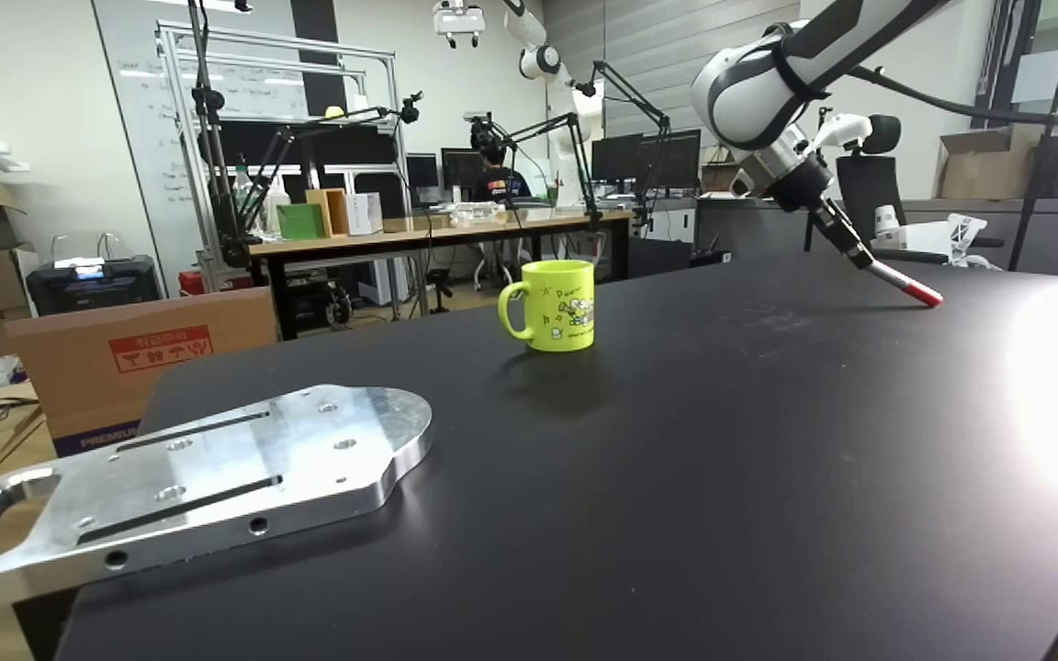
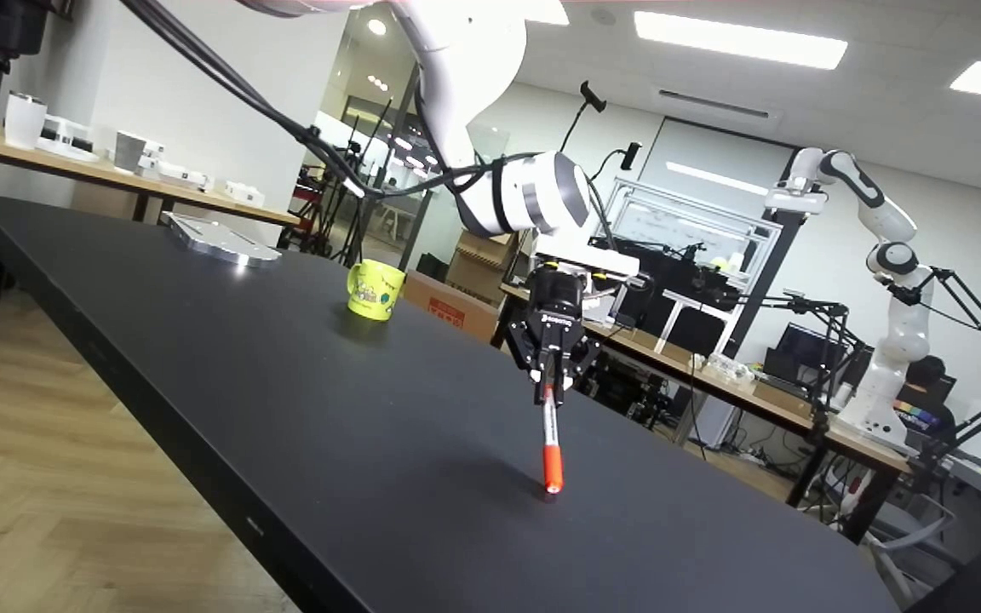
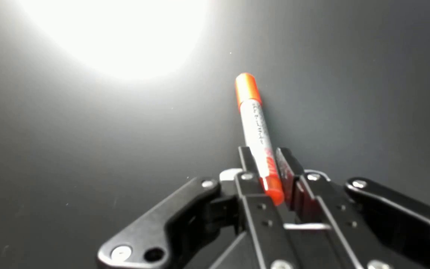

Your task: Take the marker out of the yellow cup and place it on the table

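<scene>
Low over the black table point(image 1: 676, 514), well apart from the yellow cup point(image 1: 564, 317), the gripper point(image 3: 263, 154) clasps the marker point(image 3: 255, 123), slanted, red end downward (whether it touches the surface, I cannot tell).

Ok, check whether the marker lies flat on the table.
No: in an exterior view, the marker slants down from between the jaws, its upper end raised above the table.

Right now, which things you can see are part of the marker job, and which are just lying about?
For the job:
marker, tilted, held by the gripper
yellow cup, upright
black table

Just lying about:
silver metal plate, at the table's edge
red-labelled cardboard box
green box on the wooden bench
</scene>
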Controlling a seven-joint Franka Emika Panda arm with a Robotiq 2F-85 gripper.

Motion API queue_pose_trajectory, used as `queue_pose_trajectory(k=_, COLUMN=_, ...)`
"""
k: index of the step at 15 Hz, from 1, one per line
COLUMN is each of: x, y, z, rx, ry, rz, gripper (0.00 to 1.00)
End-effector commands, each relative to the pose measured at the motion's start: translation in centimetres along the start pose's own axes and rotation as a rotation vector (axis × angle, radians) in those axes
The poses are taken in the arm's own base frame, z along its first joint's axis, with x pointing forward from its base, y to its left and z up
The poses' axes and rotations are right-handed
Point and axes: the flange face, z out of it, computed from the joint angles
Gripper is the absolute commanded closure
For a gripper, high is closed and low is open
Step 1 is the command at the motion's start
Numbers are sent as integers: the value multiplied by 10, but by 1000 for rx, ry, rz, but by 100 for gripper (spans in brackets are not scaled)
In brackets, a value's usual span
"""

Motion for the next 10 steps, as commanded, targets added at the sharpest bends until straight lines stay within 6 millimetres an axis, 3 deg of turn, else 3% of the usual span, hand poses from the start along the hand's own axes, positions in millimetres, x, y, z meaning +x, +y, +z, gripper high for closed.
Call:
queue_pose_trajectory(k=1, x=0, y=-2, z=10, rx=73, ry=-4, rz=38, gripper=55)
queue_pose_trajectory(k=3, x=5, y=0, z=11, rx=75, ry=40, rz=37, gripper=48)
queue_pose_trajectory(k=4, x=-9, y=0, z=-22, rx=72, ry=71, rz=31, gripper=40)
queue_pose_trajectory(k=5, x=-12, y=1, z=-32, rx=62, ry=90, rz=37, gripper=34)
queue_pose_trajectory(k=10, x=-59, y=9, z=-120, rx=0, ry=204, rz=78, gripper=2)
